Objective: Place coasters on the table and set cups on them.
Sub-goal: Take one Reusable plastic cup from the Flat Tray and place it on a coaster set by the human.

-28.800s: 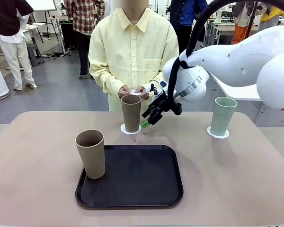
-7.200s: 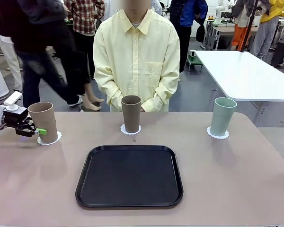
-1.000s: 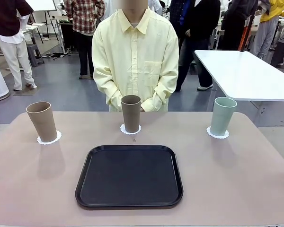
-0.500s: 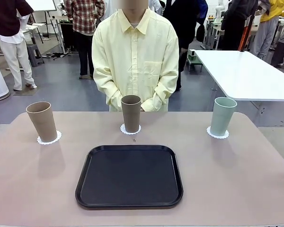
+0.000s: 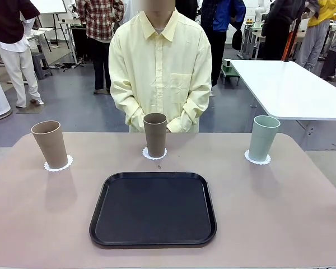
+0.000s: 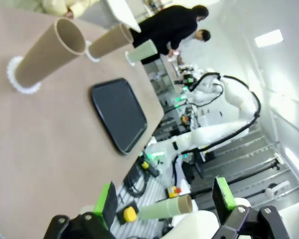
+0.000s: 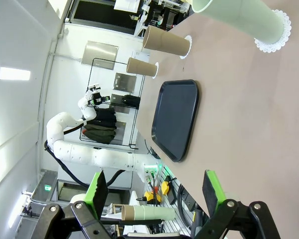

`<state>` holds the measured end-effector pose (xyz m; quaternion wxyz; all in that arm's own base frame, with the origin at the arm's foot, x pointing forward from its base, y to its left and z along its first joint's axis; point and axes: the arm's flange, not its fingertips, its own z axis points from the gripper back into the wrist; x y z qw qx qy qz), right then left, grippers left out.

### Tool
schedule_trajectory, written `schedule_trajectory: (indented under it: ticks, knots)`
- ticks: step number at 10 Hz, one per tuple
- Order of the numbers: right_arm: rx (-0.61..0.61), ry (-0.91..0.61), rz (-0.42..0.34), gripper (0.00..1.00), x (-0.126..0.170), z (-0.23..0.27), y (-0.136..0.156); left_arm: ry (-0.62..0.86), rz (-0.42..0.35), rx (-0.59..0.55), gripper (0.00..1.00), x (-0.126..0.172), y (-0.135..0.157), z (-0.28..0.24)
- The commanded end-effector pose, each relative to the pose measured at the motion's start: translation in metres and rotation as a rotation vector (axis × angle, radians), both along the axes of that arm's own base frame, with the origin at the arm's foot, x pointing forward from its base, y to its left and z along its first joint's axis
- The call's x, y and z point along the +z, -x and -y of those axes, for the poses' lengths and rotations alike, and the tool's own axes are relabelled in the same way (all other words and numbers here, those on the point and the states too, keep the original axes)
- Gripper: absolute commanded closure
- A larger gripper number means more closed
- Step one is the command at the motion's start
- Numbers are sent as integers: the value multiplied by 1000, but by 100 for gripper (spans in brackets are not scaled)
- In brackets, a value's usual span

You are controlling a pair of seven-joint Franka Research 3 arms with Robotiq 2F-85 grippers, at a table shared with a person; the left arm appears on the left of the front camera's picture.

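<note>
Cups (image 5: 155,134): three, each on a coaster (image 5: 58,164) along your counter's (image 5: 280,213) far edge. Task looks complete; both fingers wide, empty.

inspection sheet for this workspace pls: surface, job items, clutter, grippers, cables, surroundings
Surface: beige table, one small dark speck near the middle coaster.
Job's things: three cups, each upright on its own coaster: left tan cup on left coaster; middle brown cup on middle coaster; mint cup on right coaster.
Clutter: black tray, nothing on it.
Grippers: left gripper open, holding nothing; right gripper open, holding nothing; both off the table.
Cables: nothing seen on the table.
Surroundings: person in yellow shirt at far edge, hands clasped; white table behind right; other people farther back.
</note>
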<state>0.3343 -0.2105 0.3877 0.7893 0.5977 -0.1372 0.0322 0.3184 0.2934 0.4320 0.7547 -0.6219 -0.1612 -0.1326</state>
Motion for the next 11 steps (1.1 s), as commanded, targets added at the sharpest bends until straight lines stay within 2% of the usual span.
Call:
schedule_trajectory:
  ticks: [1, 11]
  knots:
    - [-2, -1, -2, 0, 0, 0, 0, 3, -21, 6, 0, -2, 0, -1]
    - [-2, -1, -2, 0, 0, 0, 0, 3, -21, 6, 0, -2, 0, -1]
